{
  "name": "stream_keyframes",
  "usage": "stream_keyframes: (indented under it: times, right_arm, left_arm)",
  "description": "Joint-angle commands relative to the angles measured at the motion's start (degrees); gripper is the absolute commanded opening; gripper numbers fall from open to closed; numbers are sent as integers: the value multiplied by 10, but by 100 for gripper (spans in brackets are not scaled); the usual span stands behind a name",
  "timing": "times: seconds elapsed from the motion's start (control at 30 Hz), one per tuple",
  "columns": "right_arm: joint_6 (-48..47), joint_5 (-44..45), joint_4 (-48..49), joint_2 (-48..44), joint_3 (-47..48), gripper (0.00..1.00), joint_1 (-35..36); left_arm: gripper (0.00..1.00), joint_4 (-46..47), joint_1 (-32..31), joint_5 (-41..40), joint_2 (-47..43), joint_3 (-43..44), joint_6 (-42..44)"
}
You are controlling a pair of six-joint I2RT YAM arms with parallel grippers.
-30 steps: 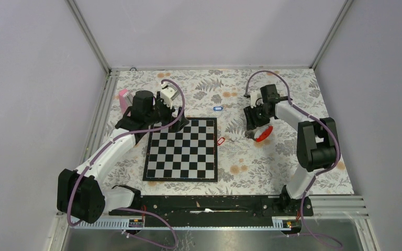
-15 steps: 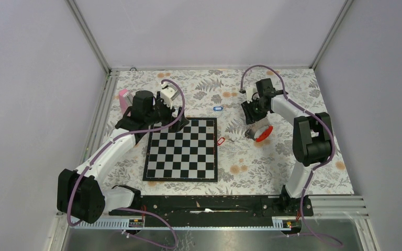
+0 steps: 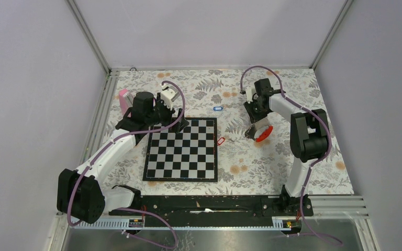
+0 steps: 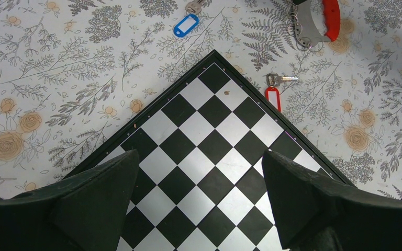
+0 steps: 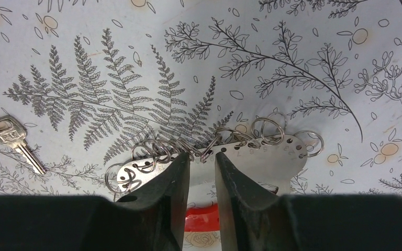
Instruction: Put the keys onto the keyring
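The keyring [image 3: 262,134] is a curved white-and-red fob carrying several small steel rings; it lies right of the chessboard [image 3: 182,151] and shows at the top of the left wrist view [image 4: 314,21]. My right gripper [image 3: 255,121] stands over it, its jaws nearly closed [image 5: 202,156] around a ring on the fob's plate [image 5: 261,157]. The red-tagged key [image 3: 221,140] lies by the board's right edge [image 4: 273,94], and its blade shows in the right wrist view [image 5: 13,138]. The blue-tagged key [image 3: 218,109] lies beyond the board [image 4: 186,25]. My left gripper [image 3: 177,121] hangs open and empty over the board's far corner [image 4: 199,157].
A pink wedge block [image 3: 123,99] stands at the far left beside the left arm. The chessboard [image 4: 214,157] lies mid-table on the floral cloth. Metal frame rails border the table on the left and far sides.
My right wrist has swung back and leftward, and the fob under it has turned with it, staying in about the same place. The left arm and both keys have not moved.
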Motion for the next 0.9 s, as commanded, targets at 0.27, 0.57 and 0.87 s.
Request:
stream_keyframes:
  times: [0.27,0.57,0.87]
  right_arm:
    - [-19,22,-11,20,27,26,1]
    - [-21,22,-11,21,30,20,1]
    - [-26,23,-15,-1,30,8,-1]
  left_arm:
    - [99,29,1,15,-17,0,12]
    - [99,29,1,13,-18,-2,14]
    - [99,30,1,15,-16,-2,14]
